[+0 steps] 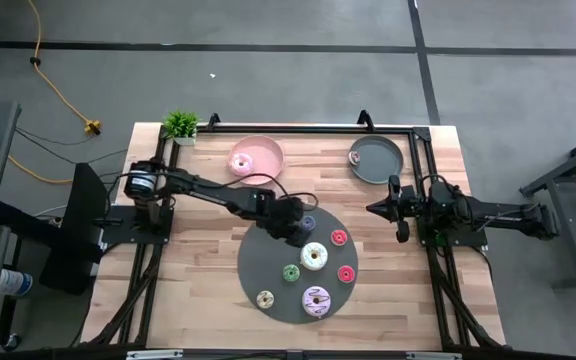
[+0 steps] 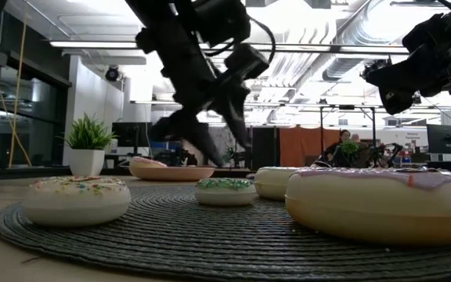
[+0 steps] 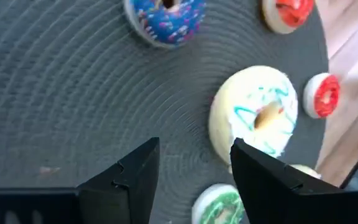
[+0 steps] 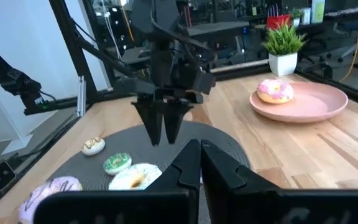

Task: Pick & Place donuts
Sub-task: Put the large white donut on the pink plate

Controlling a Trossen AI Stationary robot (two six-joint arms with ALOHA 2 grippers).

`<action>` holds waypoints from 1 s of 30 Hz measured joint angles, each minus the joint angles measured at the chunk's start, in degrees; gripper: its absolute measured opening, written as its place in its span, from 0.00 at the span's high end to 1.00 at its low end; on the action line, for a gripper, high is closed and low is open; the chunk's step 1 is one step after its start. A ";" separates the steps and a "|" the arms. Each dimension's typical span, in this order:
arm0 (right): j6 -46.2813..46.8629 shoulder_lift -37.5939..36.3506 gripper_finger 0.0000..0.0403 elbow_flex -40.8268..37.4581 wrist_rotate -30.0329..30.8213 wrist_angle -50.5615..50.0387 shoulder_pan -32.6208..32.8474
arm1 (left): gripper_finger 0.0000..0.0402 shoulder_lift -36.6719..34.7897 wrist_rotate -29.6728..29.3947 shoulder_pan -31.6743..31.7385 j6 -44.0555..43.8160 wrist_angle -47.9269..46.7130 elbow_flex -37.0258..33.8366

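Several toy donuts lie flat on the dark grey disc (image 1: 268, 262): a white one (image 1: 314, 256), a blue one (image 1: 308, 223), two red ones (image 1: 339, 238) (image 1: 346, 273), a green one (image 1: 291, 272), a cream one (image 1: 265, 298) and a purple one (image 1: 316, 300). A pink donut (image 1: 240, 162) lies on the pink plate (image 1: 264, 150). My left gripper (image 3: 194, 165) hangs open above the disc, slanting down, between the blue donut (image 3: 165, 18) and the white donut (image 3: 253, 112), touching nothing. My right gripper (image 4: 199, 155) waits shut at the table's right side.
A grey plate (image 1: 376, 158) stands at the far right. A small potted plant (image 1: 180, 125) stands at the far left corner. A black frame rail runs along the table's far edge and sides. Bare wood lies between the disc and the plates.
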 joint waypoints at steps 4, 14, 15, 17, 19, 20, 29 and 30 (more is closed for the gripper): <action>0.01 0.30 0.98 -0.01 0.07 -0.18 0.00 | 0.52 1.56 0.28 -0.72 -1.97 1.25 1.02; 0.00 1.34 0.98 0.00 0.50 -0.48 -0.01 | 0.52 4.54 1.92 -1.54 -4.07 4.49 1.14; 0.00 1.40 0.98 0.00 0.56 -0.49 -0.02 | 0.52 4.68 2.03 -1.57 -4.06 5.30 1.16; 0.00 1.65 0.98 0.00 0.63 -0.48 0.00 | 0.52 4.66 2.02 -1.84 -4.06 5.37 1.17; 0.00 1.79 0.98 0.00 0.66 -0.52 -0.02 | 0.52 4.66 2.05 -1.84 -4.06 5.95 1.18; 0.00 1.79 0.98 0.00 0.66 -0.52 -0.02 | 0.52 4.66 2.25 -1.84 -4.04 6.56 1.18; 0.00 1.88 0.99 -0.02 0.68 -0.52 -0.02 | 0.52 4.66 2.80 -1.91 -3.60 9.14 1.18; 0.00 1.88 0.99 0.00 0.68 -0.52 -0.02 | 0.52 4.66 2.72 -1.91 -3.60 9.14 1.18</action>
